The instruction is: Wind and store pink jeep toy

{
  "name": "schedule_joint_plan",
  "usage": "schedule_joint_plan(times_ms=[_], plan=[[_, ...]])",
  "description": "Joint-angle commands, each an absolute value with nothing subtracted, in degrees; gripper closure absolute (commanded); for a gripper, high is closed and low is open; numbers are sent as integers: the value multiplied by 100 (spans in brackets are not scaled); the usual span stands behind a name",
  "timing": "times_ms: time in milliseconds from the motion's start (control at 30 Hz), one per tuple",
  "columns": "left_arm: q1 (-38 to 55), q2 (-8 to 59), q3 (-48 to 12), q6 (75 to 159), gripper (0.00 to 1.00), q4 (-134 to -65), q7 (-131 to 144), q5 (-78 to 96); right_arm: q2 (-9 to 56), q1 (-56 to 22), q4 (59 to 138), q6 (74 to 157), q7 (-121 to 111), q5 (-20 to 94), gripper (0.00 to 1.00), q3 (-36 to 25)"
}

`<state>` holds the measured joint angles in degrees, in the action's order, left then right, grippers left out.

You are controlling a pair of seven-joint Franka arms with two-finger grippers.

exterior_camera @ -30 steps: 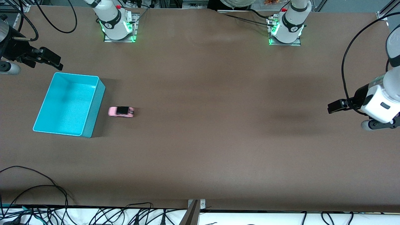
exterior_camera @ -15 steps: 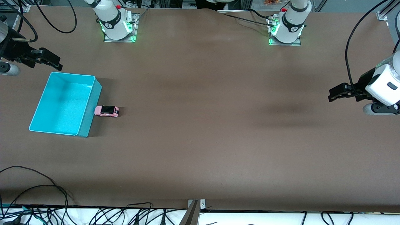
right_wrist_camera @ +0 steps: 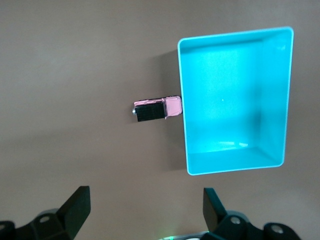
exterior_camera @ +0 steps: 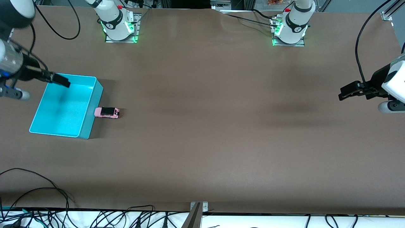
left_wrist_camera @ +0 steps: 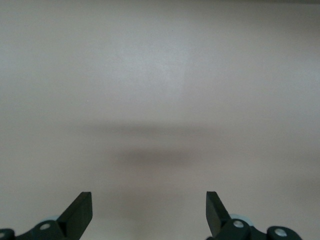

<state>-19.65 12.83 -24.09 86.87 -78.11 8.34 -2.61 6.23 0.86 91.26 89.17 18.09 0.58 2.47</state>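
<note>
Right gripper (exterior_camera: 61, 80) hangs over the rim of the open-topped turquoise plastic bin (exterior_camera: 90, 109) at the corner farthest from the front camera, toward the right arm's end of the table; its wrist view shows both fingers spread wide, nothing between them.

The bin is empty. The small boxy light-pink jeep toy with black roof (exterior_camera: 107, 112) sits on the brown table (exterior_camera: 205, 126) right against the bin's wall that faces the left arm's end — touching or nearly so. In the right wrist view the jeep (right_wrist_camera: 156, 109) has one end butted to that wall of the bin (right_wrist_camera: 184, 130).

Long axis runs along the table's length, square to the wall it meets. Which end is the nose — can't tell.

Step, as I read it: store is pending, jeep not in the bin. Next move calls for the right gripper to come over the jeep, drop, pinch across its short width, lift over the wall and release inside.

Left gripper (exterior_camera: 349, 91) waits over bare table, well apart from the bin at the left arm's end, fingers spread, empty.
</note>
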Motion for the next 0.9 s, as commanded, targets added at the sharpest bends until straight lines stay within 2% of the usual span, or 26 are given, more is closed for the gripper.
schedule_joint_plan(times_ms=[0, 100, 267, 367, 601, 868], plan=[[-1978, 757, -2268, 8754, 0, -8331, 668, 26, 808, 79, 9184, 9096, 2968, 18, 0, 290], [-1514, 581, -1856, 8824, 0, -8595, 668, 44, 949, -8, 9325, 9377, 3750, -35, 0, 290], [-310, 466, -635, 8842, 0, -8745, 668, 123, 1020, -53, 9878, 10080, 5060, -281, 0, 299], [113, 431, -151, 8842, 0, -8763, 668, 228, 1020, -53, 10212, 10501, 5693, -308, 0, 299], [764, 246, 456, 8885, 0, -9035, 668, 246, 1037, -53, 10985, 11547, 7170, -308, 0, 299], [721, 167, 413, 8912, 0, -9088, 668, 255, 1055, -88, 12215, 13191, 8419, -308, 0, 308]])
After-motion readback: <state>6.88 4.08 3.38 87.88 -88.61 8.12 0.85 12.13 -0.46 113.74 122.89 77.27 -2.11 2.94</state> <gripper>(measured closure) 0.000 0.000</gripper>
